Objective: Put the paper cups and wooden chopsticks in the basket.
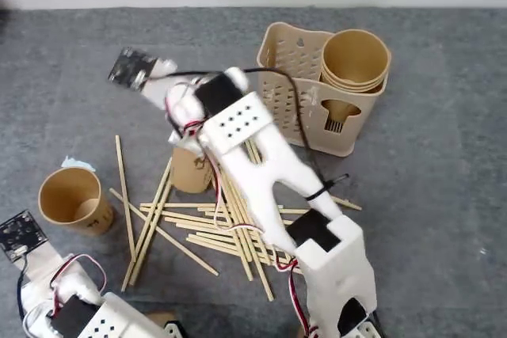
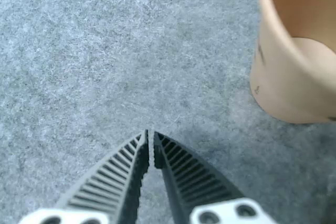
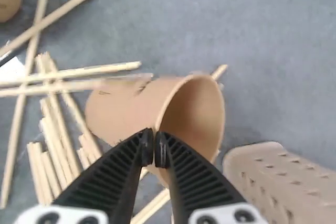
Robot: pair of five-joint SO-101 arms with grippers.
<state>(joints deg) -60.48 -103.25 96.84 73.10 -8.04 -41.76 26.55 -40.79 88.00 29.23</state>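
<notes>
While right gripper (image 3: 153, 149) pinches cup (image 3: 131, 113), print (image 3: 105, 92) unreadable

From above, the right arm (image 1: 261, 156) covers the rim and most of the paper cup (image 1: 187, 173) beneath its wrist, and also the middle of the chopsticks (image 1: 190, 221) pile. Its base and the left arm (image 1: 79, 314) are cut off at the bottom edge. In the right wrist view the right tool (image 3: 153, 148), fingertips clamped on that cup's rim, hides that stretch of it. Two chopsticks lying across the cup are blurred, and the basket (image 3: 278, 177) is cropped to one corner. In the left wrist view the second cup (image 2: 294, 56) runs off the frame on two sides.
</notes>
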